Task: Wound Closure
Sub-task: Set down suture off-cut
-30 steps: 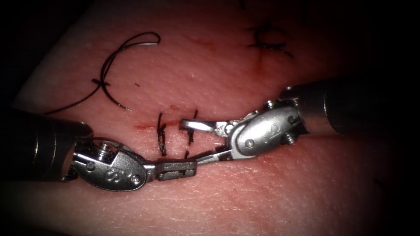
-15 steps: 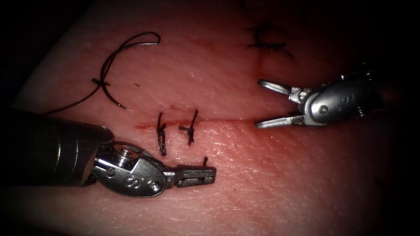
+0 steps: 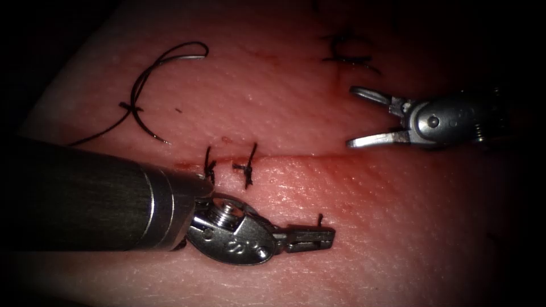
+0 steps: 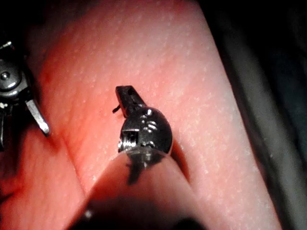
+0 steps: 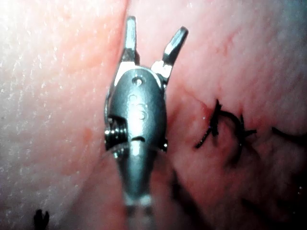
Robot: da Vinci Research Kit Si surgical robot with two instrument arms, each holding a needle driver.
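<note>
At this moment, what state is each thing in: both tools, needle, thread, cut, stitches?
Left tool: jaws shut on a short cut end of thread, below the cut.
Right tool: jaws open, holding nothing.
Needle: lying free on the tissue, upper left, not in it.
Thread: slack, looped by the needle.
Cut: edges together, red fluid along it.
Stitches: two tied across the cut, ends short.

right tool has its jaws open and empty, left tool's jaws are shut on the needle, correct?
Not quite. The left tool grips a short cut end of thread, not the needle; the endoscope view shows this. The needle lies free on the tissue at upper left. The right tool is open and empty, as you said.
</note>
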